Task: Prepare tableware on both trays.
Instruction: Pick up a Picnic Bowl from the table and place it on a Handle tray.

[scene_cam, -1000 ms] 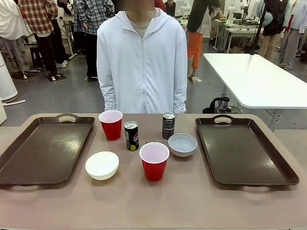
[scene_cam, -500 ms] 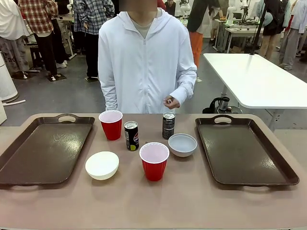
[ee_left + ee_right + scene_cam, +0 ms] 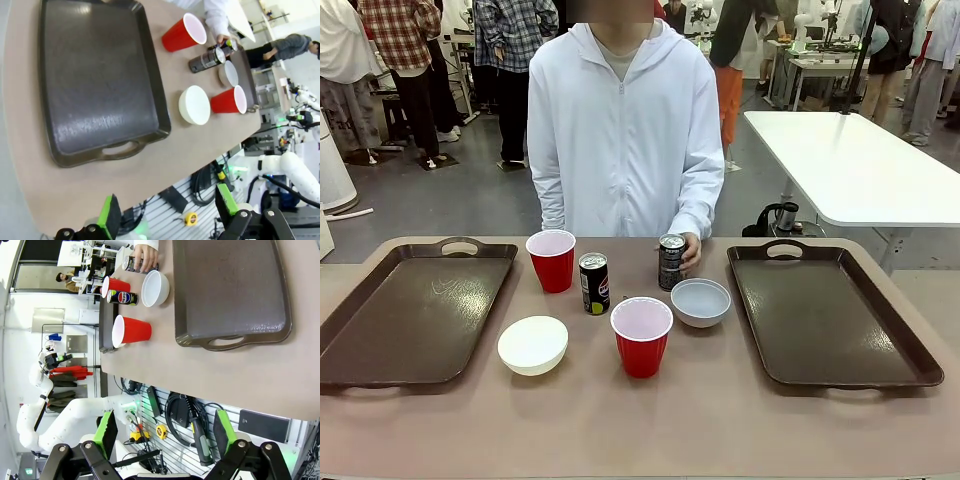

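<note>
Between two dark-brown trays, the left tray (image 3: 410, 310) and the right tray (image 3: 830, 315), stand the tableware. One red cup (image 3: 551, 260) is at the back left, another red cup (image 3: 641, 336) nearer the front. A white bowl (image 3: 533, 344) and a pale-grey bowl (image 3: 700, 302) flank it. One black can (image 3: 594, 283) stands free; the person's hand (image 3: 691, 250) grips the other can (image 3: 671, 262). My left gripper (image 3: 167, 210) hangs open beyond the tray's (image 3: 95, 80) near handle. My right gripper (image 3: 165, 430) is open too, off the table edge by its tray (image 3: 230, 290).
The person in a white hooded jacket stands at the far side, centre. A white table (image 3: 850, 160) lies behind to the right. Bare tabletop (image 3: 650, 420) runs along the front edge. Cables and tape measures are on a slatted surface below that edge.
The person's hand rose from the side to waist height, then came down onto the right-hand black can. The tableware and trays have not moved.
</note>
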### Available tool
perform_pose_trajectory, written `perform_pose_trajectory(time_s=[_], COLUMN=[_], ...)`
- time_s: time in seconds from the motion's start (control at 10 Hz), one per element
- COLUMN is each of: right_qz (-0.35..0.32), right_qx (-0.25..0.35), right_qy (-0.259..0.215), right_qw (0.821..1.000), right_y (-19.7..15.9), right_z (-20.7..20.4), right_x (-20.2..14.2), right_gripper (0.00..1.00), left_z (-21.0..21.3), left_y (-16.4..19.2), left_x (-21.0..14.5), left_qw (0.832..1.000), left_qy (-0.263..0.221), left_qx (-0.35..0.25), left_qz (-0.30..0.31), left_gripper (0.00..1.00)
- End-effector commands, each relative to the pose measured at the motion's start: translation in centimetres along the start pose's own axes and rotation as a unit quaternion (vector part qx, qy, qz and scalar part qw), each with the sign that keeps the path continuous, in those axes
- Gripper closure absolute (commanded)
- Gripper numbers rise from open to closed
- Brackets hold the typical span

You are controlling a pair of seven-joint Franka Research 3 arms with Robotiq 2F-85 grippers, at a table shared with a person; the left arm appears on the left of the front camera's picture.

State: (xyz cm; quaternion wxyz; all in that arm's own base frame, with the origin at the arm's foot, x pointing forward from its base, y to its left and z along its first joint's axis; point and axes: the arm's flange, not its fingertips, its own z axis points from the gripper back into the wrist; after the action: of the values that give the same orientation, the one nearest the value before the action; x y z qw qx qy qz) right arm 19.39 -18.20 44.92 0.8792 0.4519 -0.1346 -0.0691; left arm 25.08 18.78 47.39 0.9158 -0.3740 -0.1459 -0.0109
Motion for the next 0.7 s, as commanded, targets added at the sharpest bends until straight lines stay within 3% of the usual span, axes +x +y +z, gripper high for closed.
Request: perform_pose_trajectory(time_s=[0.0, 0.2, 0.6], right_qz=[0.0, 0.0, 0.0], right_qx=[0.001, 0.001, 0.001], right_qy=[0.0, 0.0, 0.0], right_qw=[1.0, 1.0, 1.0], right_y=[-0.1, -0.1, -0.1], right_z=[0.0, 0.0, 0.0], right_x=[0.0, 0.0, 0.0], right_gripper=[0.0, 0.0, 0.0], left_z=[0.5, 0.4, -5.9], left_y=[-1.1, -4.9, -14.9], left_x=[0.9, 3.8, 9.1], left_qw=[1.0, 0.992, 0.949], left_qy=[0.01, 0.027, 0.09], left_qx=[0.026, 0.12, 0.285], left_qz=[0.0, -0.013, -0.103], left_gripper=[0.0, 0.0, 0.0])
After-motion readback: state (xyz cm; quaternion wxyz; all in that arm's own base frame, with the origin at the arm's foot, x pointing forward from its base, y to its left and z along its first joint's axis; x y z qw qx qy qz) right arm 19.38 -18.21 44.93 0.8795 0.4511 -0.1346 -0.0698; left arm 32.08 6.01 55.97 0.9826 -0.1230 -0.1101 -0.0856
